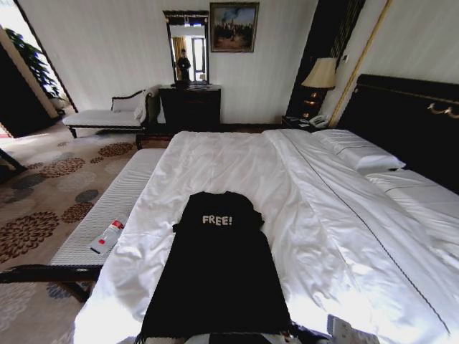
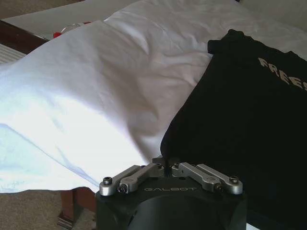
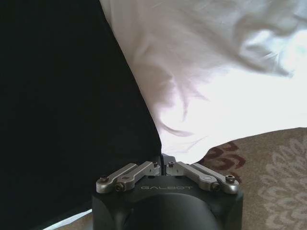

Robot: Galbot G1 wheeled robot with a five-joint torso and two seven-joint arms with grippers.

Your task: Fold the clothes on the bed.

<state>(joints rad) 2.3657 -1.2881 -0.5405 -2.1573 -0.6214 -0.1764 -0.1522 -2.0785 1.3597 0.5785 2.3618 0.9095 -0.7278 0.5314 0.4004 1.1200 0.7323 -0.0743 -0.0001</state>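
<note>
The left gripper (image 2: pixel 165 165) had its fingers drawn together at the near hem of the shirt (image 2: pixel 244 120), with no gap between them. Their tips met right at the black edge where it lay against the white duvet (image 2: pixel 96 96), so they seemed to pinch that edge, though the fabric between the tips could not be made out. The right gripper (image 3: pixel 164 162) stood the same way at the other near corner of the shirt (image 3: pixel 62 105), fingers closed together on the spot where the black cloth met the duvet (image 3: pixel 216 72). Patterned carpet (image 3: pixel 268 163) showed past the duvet's edge there.

From the head view, the shirt (image 1: pixel 219 272) lay flat on the bed (image 1: pixel 315 208), front up, its near hem at the bed's near edge and its collar pointing toward the far side. White "FREE!" lettering (image 1: pixel 216 220) crossed the chest. The sleeves seemed tucked in, leaving a long narrow shape. The shirt lay near the foot end of the bed, well apart from the pillows (image 1: pixel 358 152) by the dark headboard (image 1: pixel 412 118).

Beside the bed's foot end ran a white cushioned bench (image 1: pixel 107 215), and on that surface lay a small bottle with red on it (image 1: pixel 107 235), well apart from the shirt.
</note>
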